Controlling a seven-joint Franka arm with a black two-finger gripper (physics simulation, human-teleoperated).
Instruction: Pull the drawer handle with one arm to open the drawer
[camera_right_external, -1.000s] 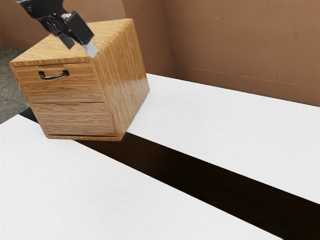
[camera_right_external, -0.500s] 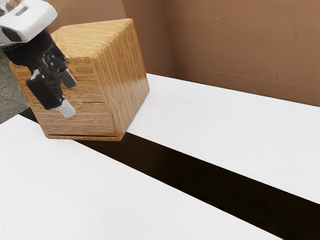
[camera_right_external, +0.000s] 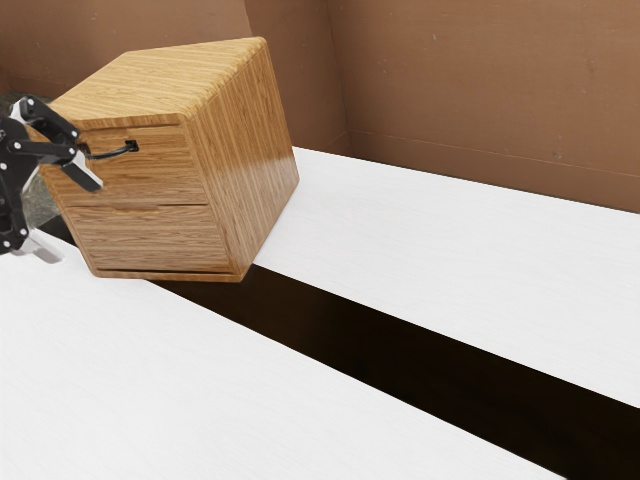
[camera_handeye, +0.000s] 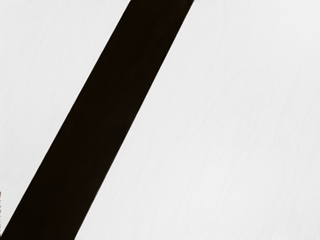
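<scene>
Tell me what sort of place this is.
Probably a bare simulated test room, not a home or a shop. A white table is split by a dark gap, a lone wooden drawer cabinet sits on it, and plain brown walls stand behind.

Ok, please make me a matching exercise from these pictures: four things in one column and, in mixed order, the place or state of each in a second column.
Things
1. drawer handle
2. pincer
3. dark gap
4. cabinet

Places or states
A. runs between the two white table tops
B. made of light brown wood
C. open, at the exterior view's left edge
D. on the front of the upper drawer

Pairs: 1-D, 2-C, 3-A, 4-B
</scene>
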